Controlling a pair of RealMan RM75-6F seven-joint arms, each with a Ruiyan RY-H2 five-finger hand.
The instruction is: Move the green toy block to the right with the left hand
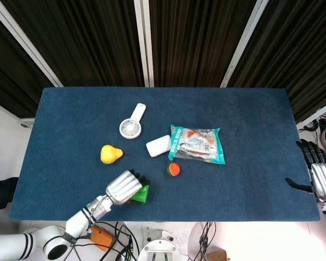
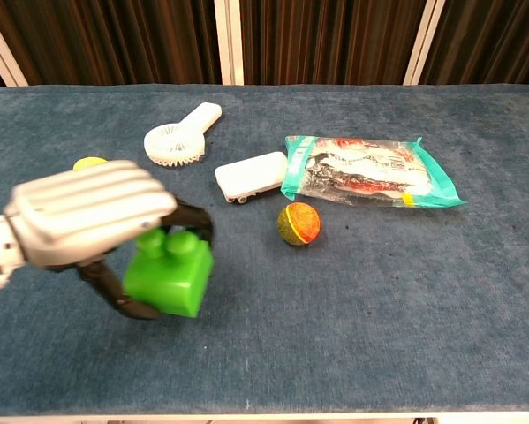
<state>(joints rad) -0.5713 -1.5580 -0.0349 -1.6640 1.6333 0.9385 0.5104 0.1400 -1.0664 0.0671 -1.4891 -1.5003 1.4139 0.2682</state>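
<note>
Grip was the main fact of this moment: the left hand (image 2: 87,216) held the block (image 2: 169,274), with the upper fingers (image 1: 138,178) curled behind its far side and a dark thumb hooked round its near left side, so the block sat inside the closed hand, not beside it. In the chest view the block looked tilted and I judged it was lifted a little off the table (image 1: 250,119), though I could not be sure that no edge touched the cloth. Such a wrap from the side made sense, because a smooth plastic brick slides easily, and fingers on the far side with a thumb on the near side can carry it sideways without pushing it along the cloth. In the head view the block lay near the front edge, at the fingertips, with the ball (image 2: 298,223) to its right and a bit further back, and the pear (image 1: 110,154) behind and to the left. The fan (image 1: 132,123), the white case (image 1: 158,145) and the snack bag (image 1: 197,144) were well apart from it, towards the middle. I judged that the move to the right was in progress and not finished, since the block was not yet set down. The right hand (image 1: 319,173) hung at the far right edge of the table, fingers spread, holding nothing; it had no part in the task.
</note>
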